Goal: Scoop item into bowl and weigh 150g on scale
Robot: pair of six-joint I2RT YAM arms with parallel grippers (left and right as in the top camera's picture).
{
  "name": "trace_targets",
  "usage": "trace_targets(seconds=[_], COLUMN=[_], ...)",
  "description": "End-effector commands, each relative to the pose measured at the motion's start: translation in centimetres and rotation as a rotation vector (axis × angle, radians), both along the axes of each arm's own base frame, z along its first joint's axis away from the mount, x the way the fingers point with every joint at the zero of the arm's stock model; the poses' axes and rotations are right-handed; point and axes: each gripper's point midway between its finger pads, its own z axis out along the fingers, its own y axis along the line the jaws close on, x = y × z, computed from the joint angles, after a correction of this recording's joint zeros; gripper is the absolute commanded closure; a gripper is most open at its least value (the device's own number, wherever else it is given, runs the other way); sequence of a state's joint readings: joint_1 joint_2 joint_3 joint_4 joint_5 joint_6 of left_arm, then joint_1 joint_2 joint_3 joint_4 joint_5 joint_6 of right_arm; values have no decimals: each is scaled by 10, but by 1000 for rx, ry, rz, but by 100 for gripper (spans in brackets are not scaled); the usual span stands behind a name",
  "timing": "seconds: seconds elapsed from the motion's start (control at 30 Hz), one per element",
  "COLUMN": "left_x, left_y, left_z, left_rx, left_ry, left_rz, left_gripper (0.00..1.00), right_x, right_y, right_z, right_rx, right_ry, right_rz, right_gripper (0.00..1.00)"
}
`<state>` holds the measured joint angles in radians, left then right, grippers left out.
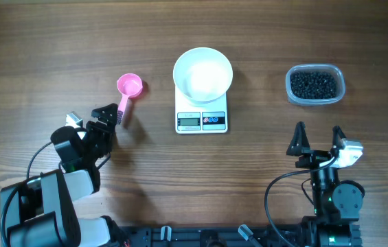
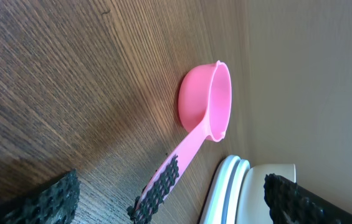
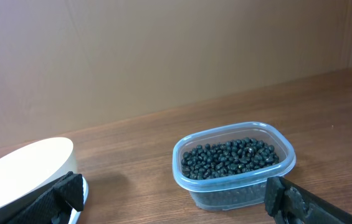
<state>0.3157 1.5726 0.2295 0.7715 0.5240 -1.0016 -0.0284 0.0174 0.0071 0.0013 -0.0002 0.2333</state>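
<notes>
Toward 12 o'clock from table centre, 1 smooth round white bowl (image 1: 202,73) sits on 1 white rectangular scale (image 1: 202,121), its display facing 6. At 2 o'clock, 1 clear rounded plastic tub (image 1: 315,99) holds the item (image 1: 312,84), many tiny glossy black beans. At 10 o'clock lies 1 pink plastic scoop (image 1: 129,86), its handle end black and ribbed. The left gripper (image 1: 92,115) at 8, just beside that handle, and the right gripper (image 1: 317,134) at 4 both have their jaws wide apart around nothing. Open wood-grain table (image 1: 42,41) separates the scale from each gripper.

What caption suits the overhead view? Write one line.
White bowl sits empty on the scale, pink scoop to its left, tub of beans to its right.
</notes>
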Motion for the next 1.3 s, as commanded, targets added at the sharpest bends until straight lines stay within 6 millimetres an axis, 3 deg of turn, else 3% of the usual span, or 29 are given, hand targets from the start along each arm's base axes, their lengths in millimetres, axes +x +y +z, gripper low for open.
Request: trace_targets(seconds=[0.0,0.77,0.93,1.17,1.27], left_x=[-10,-19,-21,-21,-20], left_y=[3,-4,-20,-20,-20], left_z=[-21,-31,-26,-25,-24], left_rx=[1,-33,-78,-86,-84], left_ry=[82,139,118,118,111], left_rz=[41,18,-66,-65,-65], left_gripper=[0,0,7,11,18], right_x=[-1,-1,-1,-1,-1], right_y=[0,0,0,0,0], right_z=[3,3,3,3,3], right_rx=[3,3,3,3,3], right_ry=[-13,-13,-13,-13,-13], right_rz=[-1,-1,-1,-1,-1], right_gripper=[0,0,0,0,0])
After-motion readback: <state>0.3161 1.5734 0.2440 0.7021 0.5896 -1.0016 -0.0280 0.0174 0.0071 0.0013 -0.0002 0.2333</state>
